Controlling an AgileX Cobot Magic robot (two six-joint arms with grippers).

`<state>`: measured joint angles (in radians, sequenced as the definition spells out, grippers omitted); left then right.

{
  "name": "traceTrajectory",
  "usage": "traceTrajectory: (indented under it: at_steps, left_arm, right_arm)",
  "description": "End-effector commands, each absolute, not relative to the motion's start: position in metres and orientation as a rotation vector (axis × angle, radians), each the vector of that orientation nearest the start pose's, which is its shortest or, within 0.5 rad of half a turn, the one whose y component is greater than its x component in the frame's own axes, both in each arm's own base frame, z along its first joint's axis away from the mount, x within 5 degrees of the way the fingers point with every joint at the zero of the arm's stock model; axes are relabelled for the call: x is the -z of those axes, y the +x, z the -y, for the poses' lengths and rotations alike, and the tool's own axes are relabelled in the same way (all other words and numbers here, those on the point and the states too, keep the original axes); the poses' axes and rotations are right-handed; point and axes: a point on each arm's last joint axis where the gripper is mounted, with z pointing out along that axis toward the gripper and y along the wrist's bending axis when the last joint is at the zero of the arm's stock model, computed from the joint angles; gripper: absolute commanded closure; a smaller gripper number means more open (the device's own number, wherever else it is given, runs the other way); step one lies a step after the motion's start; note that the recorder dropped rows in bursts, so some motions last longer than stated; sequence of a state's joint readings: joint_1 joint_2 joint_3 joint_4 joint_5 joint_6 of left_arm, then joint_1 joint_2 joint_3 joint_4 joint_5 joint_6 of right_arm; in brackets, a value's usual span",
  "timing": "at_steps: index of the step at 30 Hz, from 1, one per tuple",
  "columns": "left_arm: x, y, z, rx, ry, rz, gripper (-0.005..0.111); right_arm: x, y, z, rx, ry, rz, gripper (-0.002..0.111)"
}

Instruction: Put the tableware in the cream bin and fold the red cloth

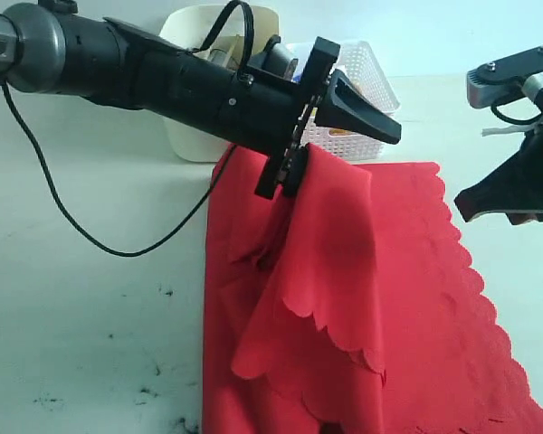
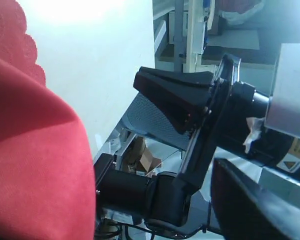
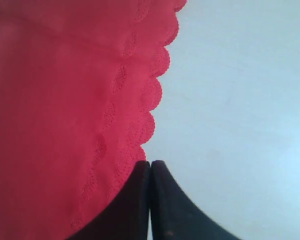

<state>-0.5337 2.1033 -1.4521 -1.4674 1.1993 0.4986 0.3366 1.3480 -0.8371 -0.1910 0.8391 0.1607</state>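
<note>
The red cloth [image 1: 407, 298] lies on the white table, and one scalloped corner of it [image 1: 330, 253] is lifted and hangs over the lower finger of my left gripper [image 1: 371, 158]. That gripper is open, with its bare upper finger [image 1: 362, 113] sticking out above the fabric. In the left wrist view the cloth [image 2: 35, 160] covers one finger, and the other finger [image 2: 250, 205] stands far from it. My right gripper [image 3: 150, 167] is shut and empty, hovering at the cloth's right scalloped edge [image 3: 150, 100]. The cream bin [image 1: 192, 41] stands behind the left arm. Some of the tableware shows in the bin.
A white lattice basket [image 1: 369, 65] stands beside the bin at the back. A black cable [image 1: 81, 231] loops from the left arm down over the table. Dark specks [image 1: 154, 371] mark the table's front left. The table edge and room clutter [image 2: 145, 155] show beyond the right arm.
</note>
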Motion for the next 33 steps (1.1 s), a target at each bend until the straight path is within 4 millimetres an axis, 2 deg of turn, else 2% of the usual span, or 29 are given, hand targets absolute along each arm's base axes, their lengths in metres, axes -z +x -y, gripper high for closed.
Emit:
traceTrajectory:
  at_steps: [1,5,7,10,15,20,23,25,28,33]
  left_arm:
    - [-0.212,0.313,0.287,1.896,0.486,-2.675,0.039]
    - [-0.187,0.302,0.291,1.419,0.725,-2.839,0.039]
    - [-0.181,0.295,0.299,1.276,0.799,-2.844,0.039]
    - [-0.183,0.288,0.319,1.144,0.875,-2.764,0.039]
    - [-0.197,0.287,0.332,0.851,0.989,-2.691,0.039]
    - [-0.228,0.298,0.315,0.558,0.977,-2.668,0.039]
    - [-0.254,0.303,0.298,0.485,0.944,-2.614,0.039]
    - [-0.261,0.308,0.286,0.475,0.901,-2.636,0.039]
    - [-0.259,0.317,0.268,0.474,0.806,-2.733,0.039]
    - [-0.233,0.331,0.255,0.546,0.681,-2.894,0.039]
  right_arm:
    - [-0.240,0.231,-0.067,0.112,-0.385,-2.765,0.108]
    - [-0.241,0.231,-0.067,0.102,-0.380,-2.762,0.108]
    - [-0.241,0.231,-0.067,0.102,-0.380,-2.762,0.108]
    - [-0.241,0.231,-0.067,0.111,-0.386,-2.759,0.108]
    - [-0.241,0.231,-0.066,0.132,-0.396,-2.762,0.108]
    - [-0.241,0.231,-0.066,0.132,-0.396,-2.762,0.108]
    - [-0.241,0.231,-0.066,0.132,-0.397,-2.761,0.108]
    - [-0.241,0.232,-0.066,0.125,-0.392,-2.755,0.108]
    - [-0.241,0.233,-0.068,0.102,-0.382,-2.743,0.108]
    - [-0.241,0.233,-0.069,0.080,-0.374,-2.734,0.108]
